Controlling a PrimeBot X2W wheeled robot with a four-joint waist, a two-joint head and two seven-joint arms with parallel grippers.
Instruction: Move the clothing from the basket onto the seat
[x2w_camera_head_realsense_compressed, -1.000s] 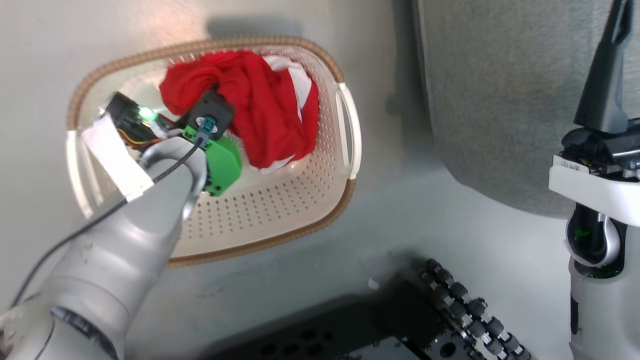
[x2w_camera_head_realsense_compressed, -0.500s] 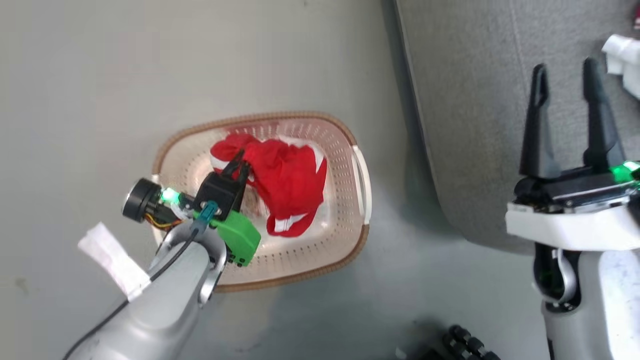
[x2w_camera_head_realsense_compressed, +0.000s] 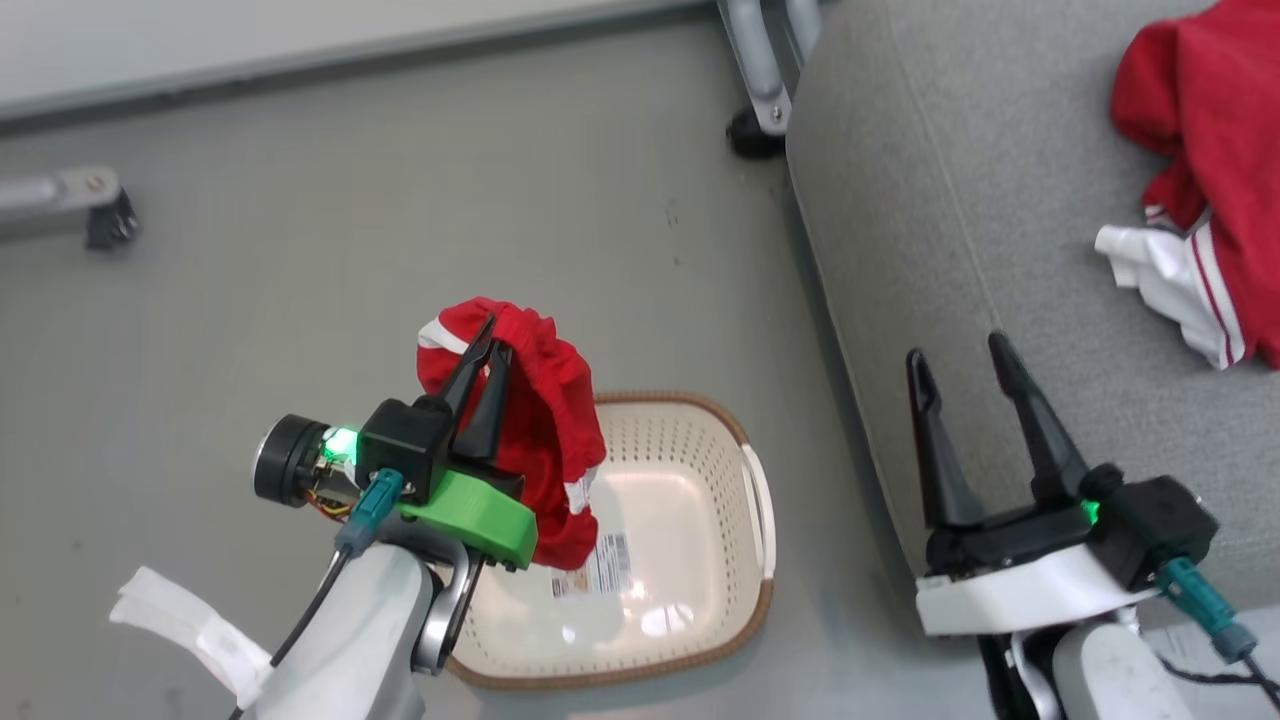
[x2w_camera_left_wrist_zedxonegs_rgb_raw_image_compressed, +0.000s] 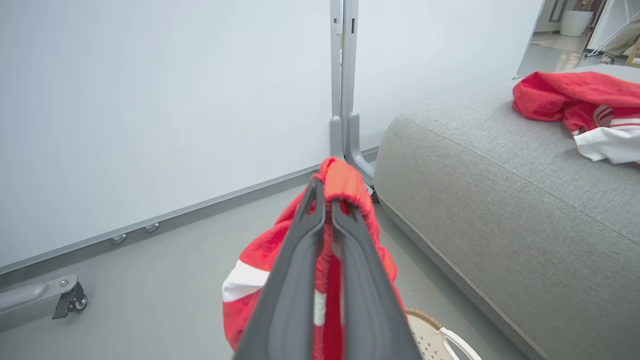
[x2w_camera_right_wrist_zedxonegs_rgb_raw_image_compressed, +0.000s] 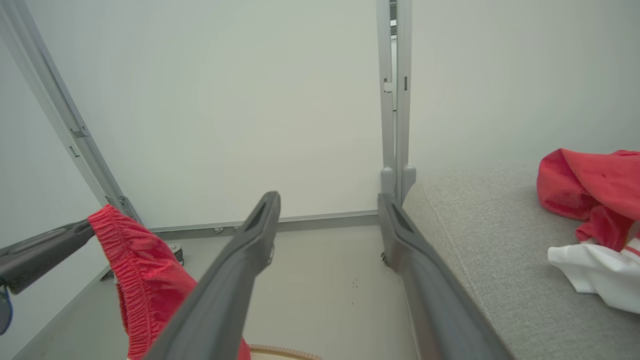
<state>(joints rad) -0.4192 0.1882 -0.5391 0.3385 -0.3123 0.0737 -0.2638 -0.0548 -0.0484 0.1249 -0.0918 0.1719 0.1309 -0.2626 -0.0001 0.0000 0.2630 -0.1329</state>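
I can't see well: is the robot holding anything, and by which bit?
The left gripper is shut on a red garment, pinching its gathered elastic edge; the rest hangs over the basket. The right gripper holds nothing.

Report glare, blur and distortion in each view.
Head view: sharp, with bright glare spots on the basket floor and a green lamp glowing on the left hand. Left wrist view: even, soft light; the fingers near the lens look slightly blurred. Right wrist view: wide-angle stretch makes the left frame post lean; the seat weave is crisp.
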